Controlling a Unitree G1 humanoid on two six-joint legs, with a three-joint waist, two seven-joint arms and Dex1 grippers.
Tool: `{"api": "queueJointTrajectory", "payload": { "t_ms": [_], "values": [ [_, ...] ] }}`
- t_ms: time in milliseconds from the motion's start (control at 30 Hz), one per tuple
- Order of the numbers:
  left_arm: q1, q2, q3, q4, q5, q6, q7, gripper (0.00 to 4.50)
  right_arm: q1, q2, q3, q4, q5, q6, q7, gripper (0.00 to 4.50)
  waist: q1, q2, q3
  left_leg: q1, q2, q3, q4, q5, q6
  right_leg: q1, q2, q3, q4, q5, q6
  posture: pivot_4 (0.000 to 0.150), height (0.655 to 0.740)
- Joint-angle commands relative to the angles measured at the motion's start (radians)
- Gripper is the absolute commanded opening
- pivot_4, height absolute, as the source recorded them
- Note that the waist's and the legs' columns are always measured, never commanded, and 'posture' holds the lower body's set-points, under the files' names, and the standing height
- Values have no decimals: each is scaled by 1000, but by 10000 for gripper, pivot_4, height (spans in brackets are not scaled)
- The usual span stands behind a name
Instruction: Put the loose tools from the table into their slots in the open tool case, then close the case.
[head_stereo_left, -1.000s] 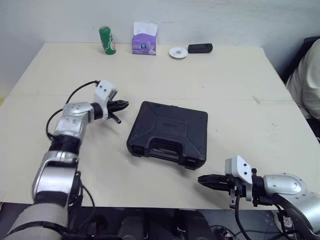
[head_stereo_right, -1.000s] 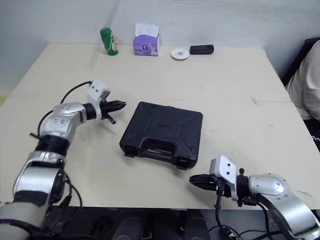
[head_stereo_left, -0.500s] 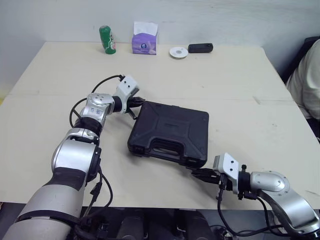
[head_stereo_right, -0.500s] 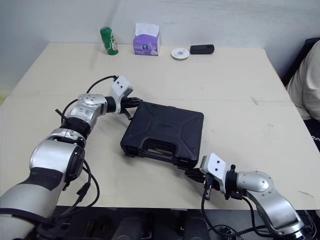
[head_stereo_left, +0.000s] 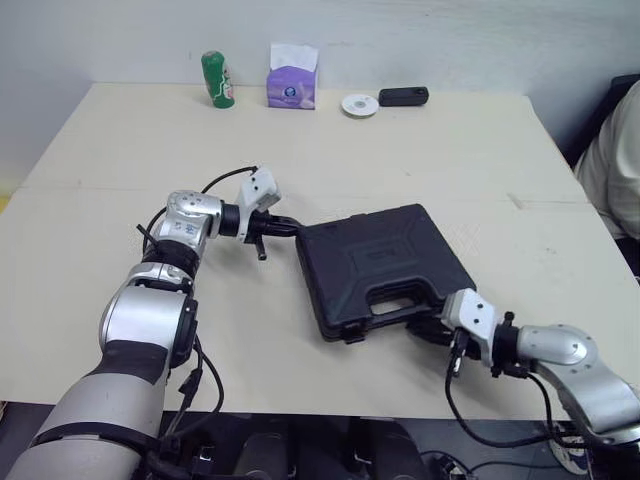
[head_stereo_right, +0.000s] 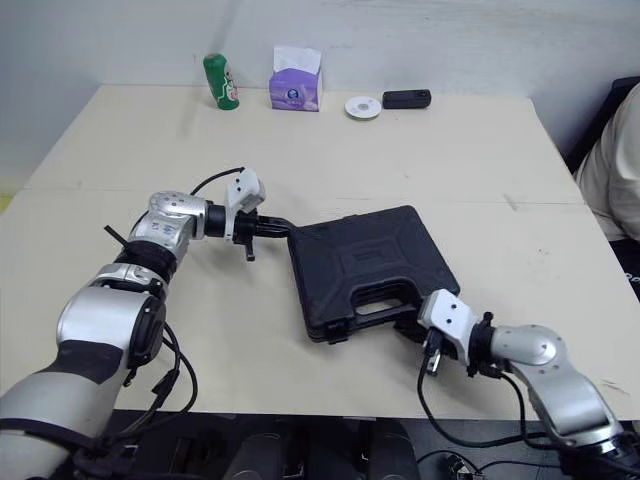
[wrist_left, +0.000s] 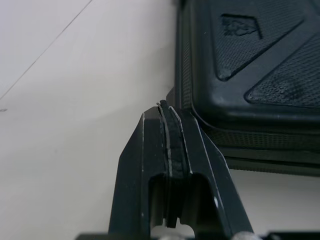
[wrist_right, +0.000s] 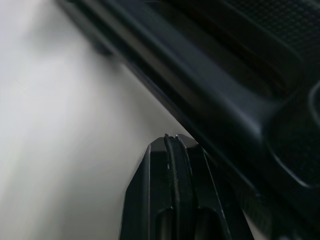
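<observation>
"Left wrist view first: how is the left tool (wrist_left: 167, 107) set?"

"Its two fingers are pressed together with nothing between them. The tip sits right at the far-left corner of the tool case (head_stereo_left: 385, 265); whether it touches I cannot tell."

"And the right tool (wrist_right: 172, 140)?"

"Also pressed together and holding nothing. It is hard by the case's near rim, just right of the handle (head_stereo_left: 395, 298)."

"What is in the case?"

"The lid is down flat, so the inside is hidden. It lies mid-surface, turned so the handle faces near and slightly right."

"Arm poses?"

"The left arm stretches low across the surface (head_stereo_left: 120, 150) from the left, with its forearm pointing right. The right arm comes in from the near right with the elbow bent and the wrist low at the near edge."

"Room to move?"

"There is bare surface to the left, to the right and beyond the case. A green can (head_stereo_left: 216, 78), tissue box (head_stereo_left: 292, 75), white disc (head_stereo_left: 357, 104) and black device (head_stereo_left: 403, 96) line the far edge, well apart from the case. A person's sleeve (head_stereo_left: 615, 160) shows at the far right."
</observation>
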Motion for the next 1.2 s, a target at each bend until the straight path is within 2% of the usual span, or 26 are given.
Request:
{"api": "queueJointTrajectory", "payload": {
  "t_ms": [33,233,400,600,833,933,1067,1200],
  "values": [
    [8,19,15,-43,-11,-4,-5,270,25,-52,-77,-3,12,22,23,0,0,0,0,0,0,0,0,0,0,0,0,0,0,0,0,1500,7278],
    [-6,1,25,-25,1,5,146,270,117,-134,-186,-7,27,85,53,0,2,0,0,0,1,0,0,0,0,0,-1,0,0,0,0,1500,7278],
    [-9,-42,14,-21,9,6,195,270,83,-141,-178,30,-7,94,26,0,1,0,0,0,0,-1,0,0,0,1,-2,0,0,0,1,1500,7278],
    [-6,-71,-5,-27,25,10,181,270,-35,-109,-94,87,-90,110,-40,0,-6,0,0,1,1,0,0,0,0,1,-1,1,0,0,0,1500,7278],
    [35,-59,-1,-87,-2,46,48,270,-101,-38,-67,21,-49,177,-49,0,-21,-1,0,1,1,0,0,1,-1,1,0,1,0,0,0,1500,7278],
    [89,-35,-9,-185,-31,91,-70,270,-111,-9,-47,-29,-38,207,-49,0,-32,0,0,1,2,0,0,1,-1,1,0,1,1,0,0,1500,7278],
    [217,23,-33,-458,-99,251,-224,270,-128,25,-36,-74,-31,240,-52,0,-46,0,0,2,3,1,0,1,-3,0,1,1,3,-2,-3,1500,7278],
    [338,83,-56,-704,-128,368,-253,270,-116,23,-27,-81,-50,238,-44,0,-47,0,0,2,3,0,0,1,-4,0,1,2,5,-2,-4,1500,7278]
  ]
}}
